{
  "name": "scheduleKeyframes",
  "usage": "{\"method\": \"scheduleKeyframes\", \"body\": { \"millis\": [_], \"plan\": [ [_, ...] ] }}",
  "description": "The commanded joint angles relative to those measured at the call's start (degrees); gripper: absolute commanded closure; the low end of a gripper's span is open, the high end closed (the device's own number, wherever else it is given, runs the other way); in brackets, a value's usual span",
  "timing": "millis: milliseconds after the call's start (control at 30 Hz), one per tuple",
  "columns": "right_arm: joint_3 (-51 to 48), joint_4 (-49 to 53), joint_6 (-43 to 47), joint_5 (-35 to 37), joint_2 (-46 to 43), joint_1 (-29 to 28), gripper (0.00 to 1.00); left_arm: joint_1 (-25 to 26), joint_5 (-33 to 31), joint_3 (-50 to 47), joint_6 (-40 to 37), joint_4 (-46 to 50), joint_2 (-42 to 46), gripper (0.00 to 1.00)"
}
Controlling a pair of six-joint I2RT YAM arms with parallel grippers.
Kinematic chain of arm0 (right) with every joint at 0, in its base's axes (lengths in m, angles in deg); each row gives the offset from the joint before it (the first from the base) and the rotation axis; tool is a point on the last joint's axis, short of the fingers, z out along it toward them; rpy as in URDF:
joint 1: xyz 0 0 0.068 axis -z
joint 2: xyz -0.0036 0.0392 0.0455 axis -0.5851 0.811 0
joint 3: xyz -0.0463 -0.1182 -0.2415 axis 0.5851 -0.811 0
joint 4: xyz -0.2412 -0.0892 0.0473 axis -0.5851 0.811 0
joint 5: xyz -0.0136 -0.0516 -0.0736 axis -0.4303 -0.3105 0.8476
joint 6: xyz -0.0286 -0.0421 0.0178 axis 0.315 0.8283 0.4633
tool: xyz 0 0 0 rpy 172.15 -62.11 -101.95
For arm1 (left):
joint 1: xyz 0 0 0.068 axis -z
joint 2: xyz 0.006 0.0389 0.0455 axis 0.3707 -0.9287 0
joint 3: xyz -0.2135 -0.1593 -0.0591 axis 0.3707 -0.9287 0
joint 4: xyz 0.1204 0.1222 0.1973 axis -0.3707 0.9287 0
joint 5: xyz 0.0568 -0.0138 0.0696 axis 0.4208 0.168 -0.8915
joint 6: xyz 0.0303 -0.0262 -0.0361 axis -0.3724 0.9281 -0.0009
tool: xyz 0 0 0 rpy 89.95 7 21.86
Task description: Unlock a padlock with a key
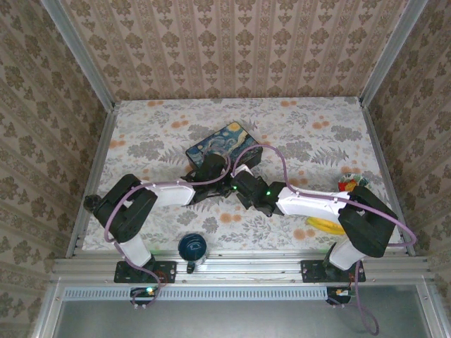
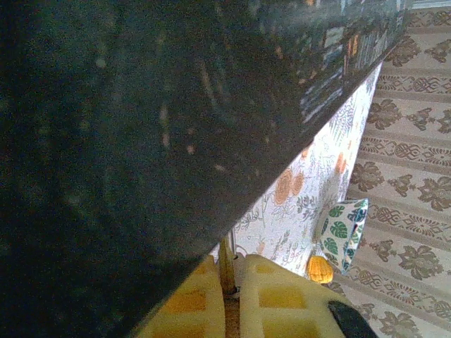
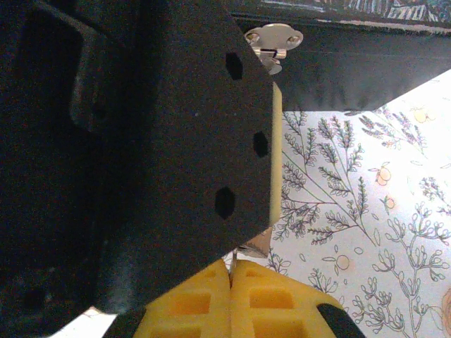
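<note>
Right wrist view: right pincer [image 3: 231, 274] closed on the key [image 3: 236, 255], a thin sliver meeting the brass padlock [image 3: 255, 243]; beyond sits the latch [image 3: 273, 41] of the tin [image 3: 366, 67]. Left wrist view adds the left pincer [image 2: 227, 262] clamping that padlock edge-on beside the tin.

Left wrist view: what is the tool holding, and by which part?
The left tool pinches something slim and brass, likely the padlock, between its pads; the gripped part cannot be told.
</note>
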State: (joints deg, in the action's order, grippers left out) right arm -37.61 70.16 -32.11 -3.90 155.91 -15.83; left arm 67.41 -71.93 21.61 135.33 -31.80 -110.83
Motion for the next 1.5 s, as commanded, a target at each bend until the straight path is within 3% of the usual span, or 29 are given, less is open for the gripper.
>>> {"method": "scheduleKeyframes", "body": {
  "millis": [0, 233, 467, 633, 1333, 1400, 1467],
  "plan": [
    [1.33, -4.52, 1.68, -1.29, 0.82, 0.48, 1.00, 1.64, 8.30, 1.00, 3.45, 1.57, -2.22, 1.00],
    [0.53, -6.11, -5.29, -16.13, -2.28, 7.96, 1.00, 1.57, 9.44, -0.57, 5.22, -1.47, -2.96, 1.00],
    [-4.72, -15.03, -15.20, -36.51, -4.15, 18.51, 1.00, 1.72, 10.16, -0.32, 5.66, -2.79, -3.63, 1.00],
    [-7.50, -20.71, -20.76, -45.33, -3.93, 23.49, 1.00, 1.63, 10.06, -0.27, 5.70, -2.55, -3.54, 1.00],
    [-11.52, -31.62, -39.79, -56.36, -0.10, 30.98, 1.00, 1.55, 9.11, -1.62, 6.15, -2.70, -2.92, 0.97],
    [-11.60, -32.93, -41.05, -57.17, 0.73, 31.11, 1.00, 1.48, 9.02, -1.76, 6.11, -2.70, -2.84, 0.94],
    [-11.32, -32.52, -40.91, -57.02, 1.25, 31.11, 1.00, 1.47, 8.85, -1.98, 6.14, -2.78, -2.54, 0.84]
  ]
}}
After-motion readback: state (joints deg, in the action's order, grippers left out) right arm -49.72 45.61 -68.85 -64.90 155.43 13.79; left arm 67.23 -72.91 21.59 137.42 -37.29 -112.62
